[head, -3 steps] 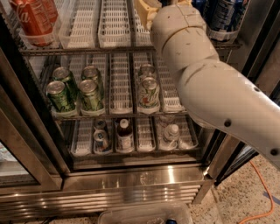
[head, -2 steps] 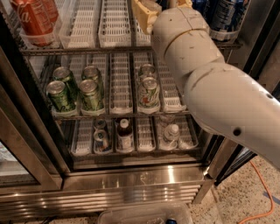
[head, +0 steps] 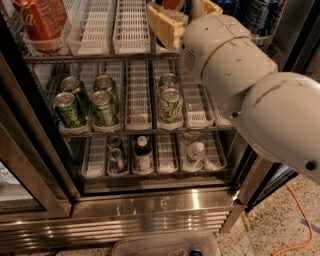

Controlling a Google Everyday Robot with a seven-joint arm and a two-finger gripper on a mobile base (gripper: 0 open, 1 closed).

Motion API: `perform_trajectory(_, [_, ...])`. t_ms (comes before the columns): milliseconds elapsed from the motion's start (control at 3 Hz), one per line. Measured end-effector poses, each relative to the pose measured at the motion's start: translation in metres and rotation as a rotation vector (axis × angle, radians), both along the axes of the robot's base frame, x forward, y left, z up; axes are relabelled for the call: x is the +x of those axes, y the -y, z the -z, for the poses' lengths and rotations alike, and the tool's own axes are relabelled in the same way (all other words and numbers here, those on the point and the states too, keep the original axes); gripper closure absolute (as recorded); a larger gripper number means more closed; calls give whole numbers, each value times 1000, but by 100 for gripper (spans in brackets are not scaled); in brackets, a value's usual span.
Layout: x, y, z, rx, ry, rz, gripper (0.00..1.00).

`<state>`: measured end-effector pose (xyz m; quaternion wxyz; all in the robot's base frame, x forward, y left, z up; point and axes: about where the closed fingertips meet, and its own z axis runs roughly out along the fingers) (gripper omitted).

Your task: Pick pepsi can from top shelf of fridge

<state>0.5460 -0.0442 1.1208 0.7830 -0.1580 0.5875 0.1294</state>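
— steel panel along the foot, dark door frame on the left: what does the camera view give of the fridge (head: pixel 150 205)?
— three wire racks. the top shelf (head: pixel 100 57) carries white lanes (head: pixel 132 25); red cans (head: pixel 40 22) stand at its left end, blue cans (head: pixel 257 15) at the far right.
— and the arm (head: pixel 260 95)?
— big and white. it comes in from the right, crosses the right half of the racks and reaches up to the top shelf.
— the gripper (head: pixel 172 22)?
— cream-coloured, at the top shelf, over the lanes just right of the middle, near the upper edge of the view.
— open or closed?
— can't tell, nor whether it has hold of anything.
— where's the pepsi can (head: pixel 174 4)?
— only a sliver shows, dark with a red and white patch. it is right at the upper edge, by the gripper. touching or not, i can't say.
— below that?
— middle rack: green cans (head: pixel 70 107) in two lanes on the left, a paler can (head: pixel 171 104) further right with another behind it. bottom rack: a small can (head: pixel 116 159), a dark bottle (head: pixel 142 150) and a clear bottle (head: pixel 196 151).
— on the floor?
— an orange cable (head: pixel 295 220) at the right, and a clear tub (head: pixel 165 244) in front of the fridge.
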Motion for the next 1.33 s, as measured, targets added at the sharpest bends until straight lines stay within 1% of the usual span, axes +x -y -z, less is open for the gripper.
perform_trajectory(333, [-13,-6,15,-3,-64,-113,100])
perform_trajectory(667, [-24,-10,43,3,-158,-211,100])
perform_trajectory(1000, [-28,-15,74,20,-240,-281,100])
perform_trajectory(1333, [-33,-20,97,26,-298,-341,100])
